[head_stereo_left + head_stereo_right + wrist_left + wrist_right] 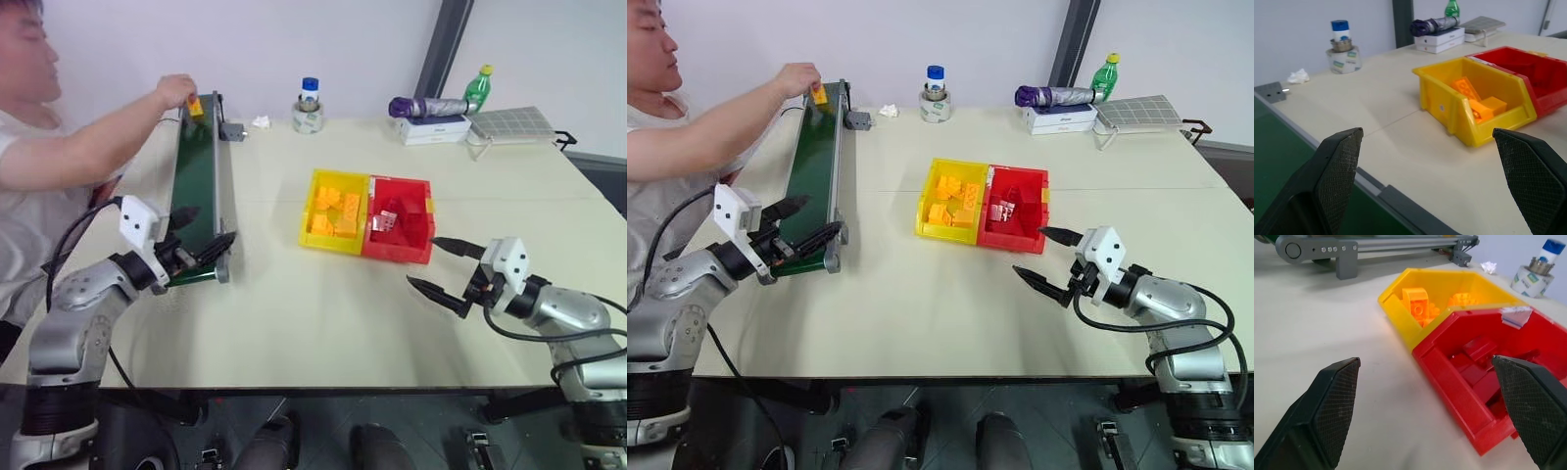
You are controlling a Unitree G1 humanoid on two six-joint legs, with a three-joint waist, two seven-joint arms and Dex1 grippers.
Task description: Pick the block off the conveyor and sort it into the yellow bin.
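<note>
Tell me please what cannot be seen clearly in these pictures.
- Block: half covered by the person's hand in the eye views; whether it touches the conveyor is unclear.
- Bricks in the red bin: partly behind the right gripper finger in the right wrist view.
- Conveyor's near end: partly behind the left gripper.

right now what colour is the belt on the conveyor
Dark green, in a grey metal frame. The conveyor belt shows best in the right eye view.

Each arm consists of silver-grey rounded metal segments joined by black joints, routed with black cables, and carries a white camera block at the wrist, ahead of which the left gripper and right gripper present two black, pointed, mesh-textured fingers.
</note>
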